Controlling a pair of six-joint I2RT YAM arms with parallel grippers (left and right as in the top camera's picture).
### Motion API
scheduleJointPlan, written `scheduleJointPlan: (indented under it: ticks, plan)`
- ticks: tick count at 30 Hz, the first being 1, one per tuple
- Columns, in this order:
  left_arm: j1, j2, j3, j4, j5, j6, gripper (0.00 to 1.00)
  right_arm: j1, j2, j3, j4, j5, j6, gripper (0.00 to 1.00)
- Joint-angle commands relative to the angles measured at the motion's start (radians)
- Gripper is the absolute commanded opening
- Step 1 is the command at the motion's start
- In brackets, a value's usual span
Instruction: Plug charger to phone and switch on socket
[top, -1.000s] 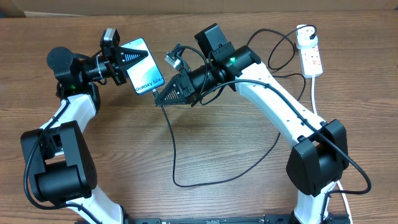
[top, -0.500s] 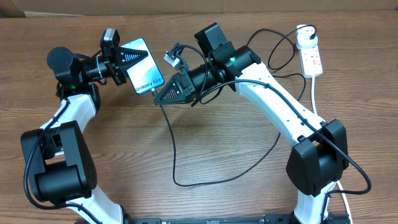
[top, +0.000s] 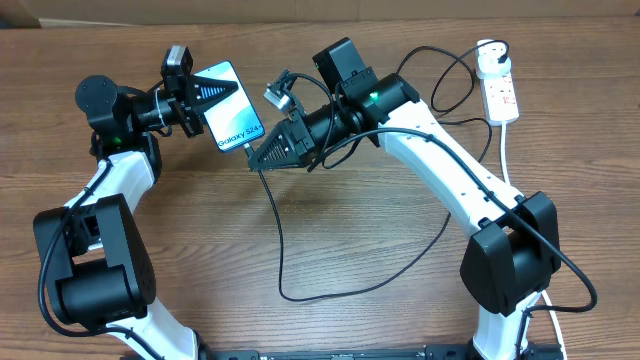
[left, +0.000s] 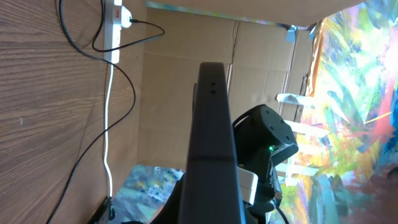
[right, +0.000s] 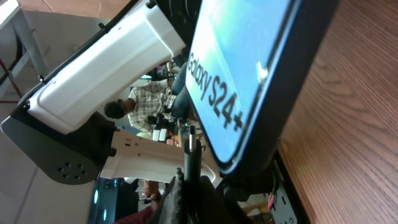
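The phone (top: 228, 108), with a light blue screen reading "Galaxy S24+", is held off the table, and my left gripper (top: 203, 106) is shut on its upper half. In the left wrist view the phone (left: 211, 137) shows edge-on as a dark bar rising from the left gripper (left: 209, 208). My right gripper (top: 258, 153) is shut on the charger's connector (right: 190, 149), just below the phone's lower end. In the right wrist view the tip stands beside the phone (right: 242, 74), a small gap left of its lower corner. The black charger cable (top: 281, 250) loops over the table to the socket (top: 500, 90) at the far right.
The socket's white cord (top: 507, 150) runs down the table's right side past the right arm's base (top: 510, 260). The left arm's base (top: 224, 355) stands at the front left. A cardboard wall (left: 186, 81) backs the table.
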Motion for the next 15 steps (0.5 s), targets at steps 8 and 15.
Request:
scheduleJointPlan:
  ticks: [8, 15]
  plan:
    - [0.005, -0.008, 0.017, 0.008, -0.011, 0.02, 0.04, 0.01, -0.005, -0.003, 0.002, 0.016, -0.005, 0.04]
    - [0.005, -0.008, 0.017, 0.008, -0.011, 0.02, 0.04, 0.01, 0.0, -0.003, 0.006, 0.029, -0.004, 0.04]
